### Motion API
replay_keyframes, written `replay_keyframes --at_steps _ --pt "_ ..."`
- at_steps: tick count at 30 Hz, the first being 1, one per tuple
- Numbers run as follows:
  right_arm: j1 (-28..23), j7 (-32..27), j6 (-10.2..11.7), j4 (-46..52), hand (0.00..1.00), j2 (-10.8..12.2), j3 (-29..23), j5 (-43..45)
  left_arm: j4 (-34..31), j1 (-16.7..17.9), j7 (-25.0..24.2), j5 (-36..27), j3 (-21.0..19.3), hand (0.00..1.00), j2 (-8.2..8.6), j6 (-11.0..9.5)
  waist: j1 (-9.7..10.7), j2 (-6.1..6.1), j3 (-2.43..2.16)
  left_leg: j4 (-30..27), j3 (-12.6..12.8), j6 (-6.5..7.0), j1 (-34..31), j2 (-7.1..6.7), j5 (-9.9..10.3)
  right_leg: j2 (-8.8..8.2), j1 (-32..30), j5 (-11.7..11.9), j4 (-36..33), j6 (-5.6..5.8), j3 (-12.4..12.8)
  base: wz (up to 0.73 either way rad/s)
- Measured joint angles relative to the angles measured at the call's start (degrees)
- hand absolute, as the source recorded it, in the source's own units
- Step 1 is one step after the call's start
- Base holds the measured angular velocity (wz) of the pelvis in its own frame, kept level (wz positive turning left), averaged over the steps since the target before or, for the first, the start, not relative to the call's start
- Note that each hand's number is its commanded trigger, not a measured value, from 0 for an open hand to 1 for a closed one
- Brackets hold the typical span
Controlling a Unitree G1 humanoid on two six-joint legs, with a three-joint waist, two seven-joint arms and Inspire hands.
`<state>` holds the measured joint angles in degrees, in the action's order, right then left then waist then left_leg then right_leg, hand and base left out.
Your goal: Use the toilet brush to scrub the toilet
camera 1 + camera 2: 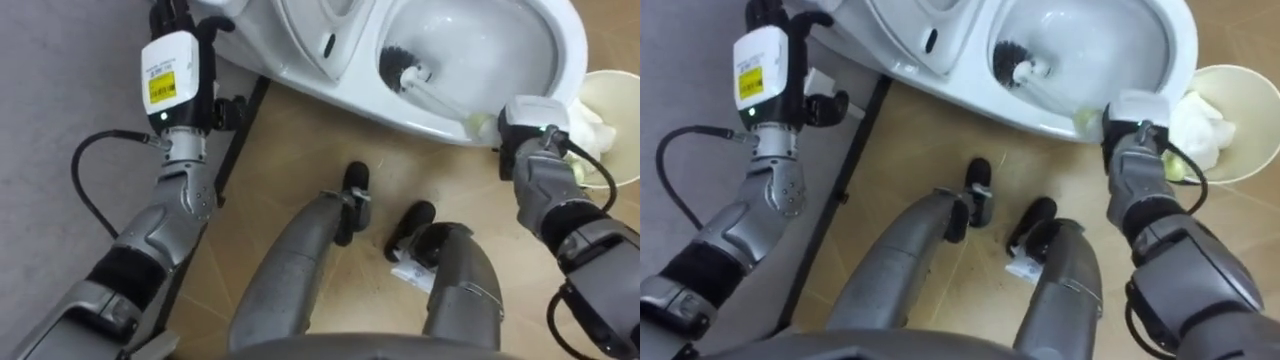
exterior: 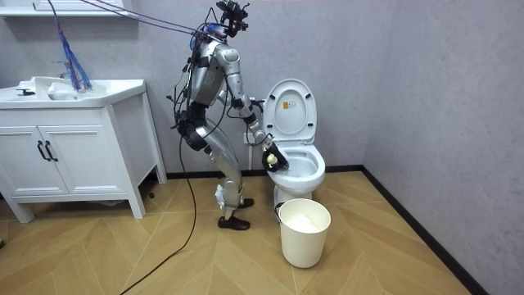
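One toilet (image 1: 565,45) stands lid-up so its bowl is reachable, the toilet brush (image 1: 398,65) head resting low inside it, its handle clasped by the right robot hand (image 1: 530,120) at the rim, while I cannot tell the grip of the left robot hand (image 1: 178,60).

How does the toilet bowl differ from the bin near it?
The bowl is oval and holds a brush; the bin is round and holds a crumpled white wad. The bowl sits raised; the bin stands on the floor. Both are pale and open on top.
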<state>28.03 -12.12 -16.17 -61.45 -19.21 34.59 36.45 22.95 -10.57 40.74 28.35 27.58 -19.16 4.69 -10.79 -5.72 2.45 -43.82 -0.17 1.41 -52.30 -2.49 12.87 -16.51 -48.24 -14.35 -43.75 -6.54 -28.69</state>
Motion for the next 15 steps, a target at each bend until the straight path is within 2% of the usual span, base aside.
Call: replay_keyframes --at_steps 1,2,3,4,5,7,9,10,11,12,13,15 --pt "0.0 -0.2 -0.2 0.4 1.00 0.0 -0.2 -0.9 0.0 -0.4 -0.2 0.0 0.0 0.00 0.15 0.0 1.1 -0.37 -0.06 1.1 0.0 0.56 0.0 -0.38 -0.6 0.25 -0.2 0.6 0.1 0.76 0.5 0.47" --pt "0.0 0.2 -0.2 0.4 1.00 0.4 -0.2 -1.0 0.0 -0.8 -0.9 0.0 0.0 0.00 0.20 0.0 2.0 -0.32 -0.08 2.1 0.3 0.89 0.4 -0.37 -0.8 1.28 -0.3 1.1 0.7 1.15 2.1 0.49" --pt "0.0 0.5 -0.2 0.3 1.00 0.5 -0.3 -0.9 0.0 -0.8 -1.2 -0.1 0.0 0.00 0.16 0.0 2.5 -0.30 -0.07 2.7 0.5 1.07 0.7 -0.28 -0.9 1.94 -0.3 1.5 1.3 1.24 3.3 0.44" --pt "0.0 1.2 -0.2 0.2 1.00 0.0 -0.3 -0.8 0.2 -1.0 -1.7 -0.7 0.1 0.00 -0.07 0.0 3.1 -0.31 -0.05 3.8 1.1 1.10 1.4 -0.10 -1.4 3.06 -0.3 2.1 2.0 1.41 5.7 0.27" --pt "0.1 2.1 -0.1 0.1 1.00 -1.2 0.3 -1.0 0.2 -1.1 -2.3 -0.8 0.2 0.00 0.03 0.2 2.9 -0.28 -0.03 4.8 1.5 1.18 2.0 -0.10 -2.2 3.94 -0.2 2.8 2.8 1.61 7.3 0.12" --pt "1.1 3.1 0.5 -0.6 1.00 -3.3 2.6 -1.3 0.1 -1.0 -2.7 -0.8 0.2 0.00 0.00 0.5 2.2 -0.13 0.06 6.0 1.6 1.62 2.6 -0.10 -3.2 4.60 -0.1 3.5 3.7 1.55 8.0 -0.15" --pt "1.3 3.4 1.6 -1.0 1.00 -5.4 4.3 -1.3 -0.5 -1.1 -3.1 -0.9 0.6 0.00 -0.31 1.0 1.8 0.06 0.19 6.4 1.5 1.33 2.8 -0.11 -3.4 4.62 0.0 3.7 3.9 1.69 7.9 -0.02" --pt "1.5 3.3 2.8 -2.2 1.00 -6.5 4.7 -2.1 -1.5 -1.2 -3.4 -1.3 0.9 0.00 -0.60 1.3 1.8 0.30 0.34 6.5 1.3 1.18 2.8 -0.29 -3.5 4.45 0.0 3.5 3.8 1.63 7.7 0.15" --pt "1.9 3.4 4.1 -3.9 1.00 -7.2 4.6 -3.3 -1.7 -1.3 -3.5 -1.2 1.0 0.00 -0.62 1.3 1.7 0.96 0.78 6.9 1.3 1.16 3.1 -0.56 -4.0 4.02 0.0 3.2 3.3 1.58 7.7 0.18" --pt "2.0 3.4 4.7 -4.4 1.00 -7.6 4.6 -3.8 -1.8 -1.5 -3.5 -1.1 1.1 0.00 -0.70 1.3 1.8 1.00 0.81 7.0 1.3 1.15 3.2 -0.78 -4.0 3.72 0.0 3.0 2.9 1.58 7.7 0.19" --pt "2.3 3.5 5.8 -5.8 1.00 -8.1 4.7 -5.0 -2.0 -1.7 -3.5 -1.1 1.6 0.00 -1.05 1.3 1.7 1.40 1.02 7.1 1.2 1.15 3.5 -1.10 -4.0 3.36 0.0 2.5 2.4 1.59 7.7 0.15" --pt "2.3 3.5 6.9 -7.6 1.00 -8.2 4.1 -6.8 -2.6 -1.6 -3.9 -1.0 2.0 0.00 -2.14 1.1 1.8 2.63 1.45 7.1 1.3 1.18 3.7 -1.35 -4.0 2.80 0.1 2.1 1.7 1.25 7.6 0.13"
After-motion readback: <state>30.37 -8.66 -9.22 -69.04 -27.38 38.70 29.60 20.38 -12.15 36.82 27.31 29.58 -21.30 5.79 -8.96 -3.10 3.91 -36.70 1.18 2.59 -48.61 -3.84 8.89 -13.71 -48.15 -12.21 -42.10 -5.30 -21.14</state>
